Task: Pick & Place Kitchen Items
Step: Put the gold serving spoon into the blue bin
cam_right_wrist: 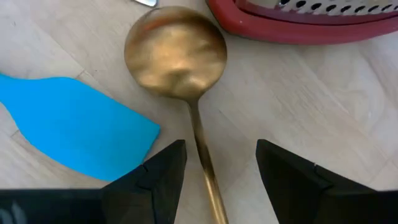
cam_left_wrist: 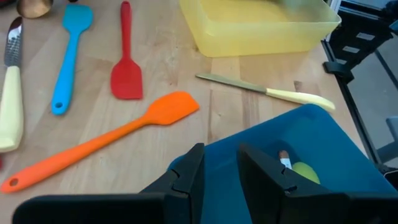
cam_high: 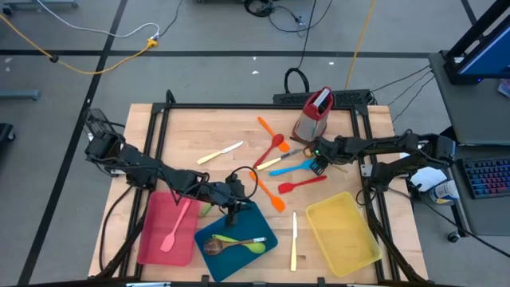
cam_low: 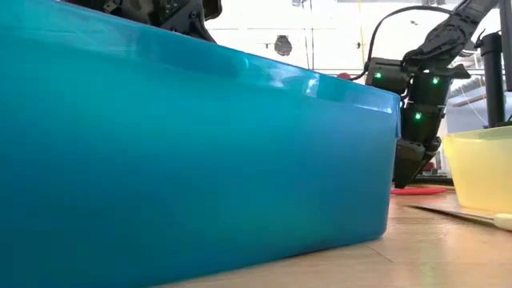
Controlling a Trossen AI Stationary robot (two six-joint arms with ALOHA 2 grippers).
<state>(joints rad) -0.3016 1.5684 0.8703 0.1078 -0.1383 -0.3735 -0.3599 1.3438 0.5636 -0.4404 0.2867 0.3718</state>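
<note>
My right gripper (cam_right_wrist: 217, 168) is open, low over the table beside the grater; it also shows in the high view (cam_high: 316, 163). Its fingers stand on either side of a brass spoon's handle (cam_right_wrist: 202, 146) without touching it. The spoon's bowl (cam_right_wrist: 175, 51) lies on the wood next to a blue spatula's blade (cam_right_wrist: 81, 124). My left gripper (cam_left_wrist: 221, 177) is open and empty over the far left corner of the blue tray (cam_high: 259, 223). In that tray lie a green spoon (cam_high: 239, 239) and a brown spoon (cam_high: 213, 247). A pink spatula (cam_high: 177, 223) lies in the red tray (cam_high: 155, 239).
On the wood lie two orange spatulas (cam_high: 269, 191) (cam_high: 267, 126), a red spatula (cam_high: 301, 184), a red spoon (cam_high: 271, 150) and three cream knives (cam_high: 221, 153) (cam_high: 294, 239). The red-topped grater (cam_high: 313, 113) stands at the far side. The yellow tray (cam_high: 343, 231) sits near right.
</note>
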